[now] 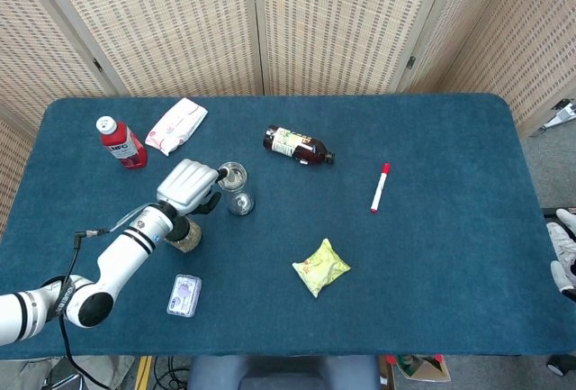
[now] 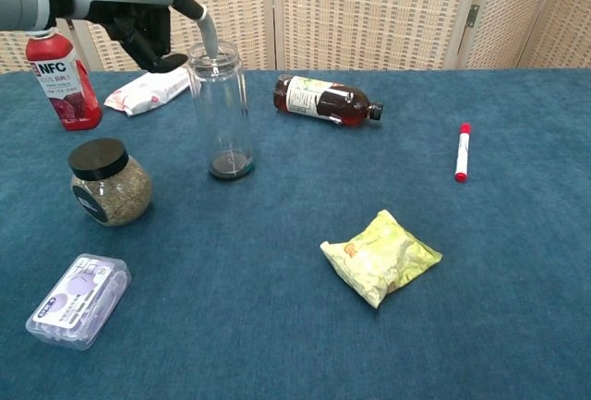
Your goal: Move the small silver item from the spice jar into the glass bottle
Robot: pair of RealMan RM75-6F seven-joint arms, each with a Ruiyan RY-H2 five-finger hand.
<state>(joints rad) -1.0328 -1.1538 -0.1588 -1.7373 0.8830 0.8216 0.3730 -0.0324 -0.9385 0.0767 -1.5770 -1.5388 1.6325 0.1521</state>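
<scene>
silver robot hand (image 1: 187, 185), white black-ringed arm (image 1: 117, 255)

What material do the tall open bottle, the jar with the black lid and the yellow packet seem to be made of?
Tall bottle: clear glass or hard plastic, glossy; the table shows through its wall.
Spice jar: clear wall, probably glass, brownish grains inside; the black lid looks like matte plastic.
Yellow packet: thin crinkled film, probably plastic, slightly shiny.
</scene>
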